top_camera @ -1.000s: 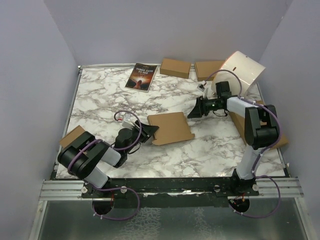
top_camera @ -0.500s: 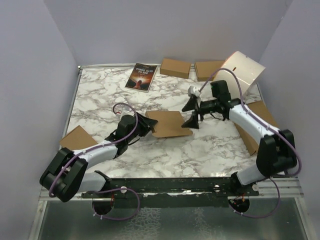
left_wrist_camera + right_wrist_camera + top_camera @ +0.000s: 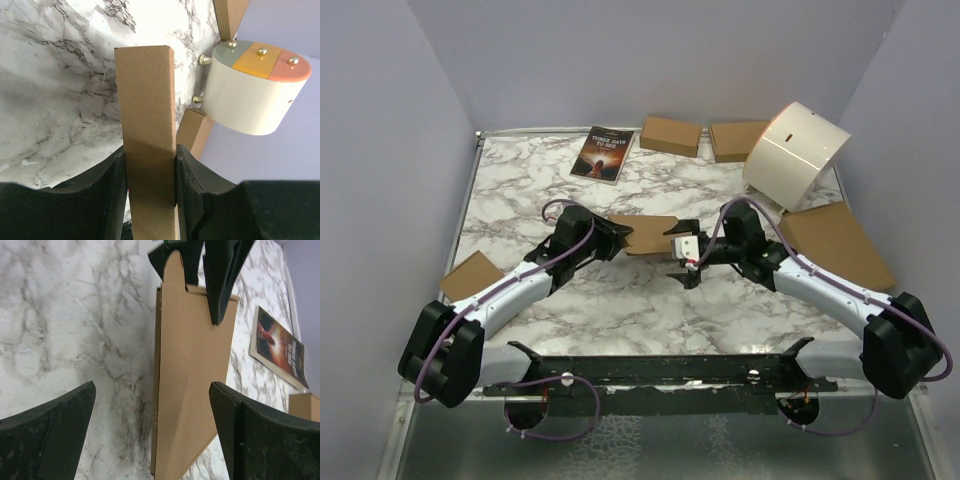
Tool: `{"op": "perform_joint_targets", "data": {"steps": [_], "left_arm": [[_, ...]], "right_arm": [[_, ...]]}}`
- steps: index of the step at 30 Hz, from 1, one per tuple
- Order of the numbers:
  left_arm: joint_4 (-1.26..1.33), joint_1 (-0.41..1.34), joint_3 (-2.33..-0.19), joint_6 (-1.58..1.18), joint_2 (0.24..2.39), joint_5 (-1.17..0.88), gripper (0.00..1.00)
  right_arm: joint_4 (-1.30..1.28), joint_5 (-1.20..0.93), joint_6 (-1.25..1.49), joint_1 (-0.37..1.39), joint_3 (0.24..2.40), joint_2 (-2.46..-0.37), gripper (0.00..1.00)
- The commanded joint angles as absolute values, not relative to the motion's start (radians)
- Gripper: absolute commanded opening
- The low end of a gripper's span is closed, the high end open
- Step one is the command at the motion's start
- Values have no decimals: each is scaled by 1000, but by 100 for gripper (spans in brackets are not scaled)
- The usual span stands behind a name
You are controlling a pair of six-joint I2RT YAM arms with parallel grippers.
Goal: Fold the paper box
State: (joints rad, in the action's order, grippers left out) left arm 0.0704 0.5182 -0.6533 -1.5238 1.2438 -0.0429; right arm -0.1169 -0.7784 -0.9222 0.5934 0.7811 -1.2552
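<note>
- Top external view: the paper box sits mid-surface between the two arms. The left end effector holds it by its left edge.
- Left wrist view: that end effector is clamped across a thin folded panel of the paper box, with a finger pressed on each face.
- Right wrist view: the right end effector is spread wide and grips nothing. The box's flat panel stands ahead of its fingers, and a rounded tab shows at the far end.
- Whether the box's lower edge touches the surface I cannot tell.
- Handling, as a judgement: corrugated card is light and fairly stiff across a panel, but it hinges readily at the scored creases. The faces are matte, so slip looks unlikely. A hard pinch could crush an edge or tab.
- The best hold is probably on a panel edge clear of the creases, leaving the flaps free to swing.
- Around it: a book and two small brown boxes lie at the far edge. A white drum lies at far right, above a large flat brown box. A brown card piece lies near left.
- None of these touches the paper box. The drum and the flat box sit near the right arm's elbow and could hamper a wide swing.
</note>
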Motion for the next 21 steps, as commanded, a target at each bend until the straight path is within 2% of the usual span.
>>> {"op": "perform_joint_targets", "data": {"steps": [1, 7, 11, 21], "left_arm": [[5, 514, -700, -1632, 1244, -72, 29], [19, 512, -706, -1673, 1253, -98, 29], [26, 514, -706, -1681, 1249, -102, 29], [30, 512, -687, -1705, 1226, -92, 32]], "right_arm": [[170, -527, -876, 635, 708, -1290, 95], [355, -378, -894, 701, 649, -1356, 84], [414, -297, -911, 730, 650, -1390, 71], [471, -271, -949, 750, 610, -1368, 43]]}}
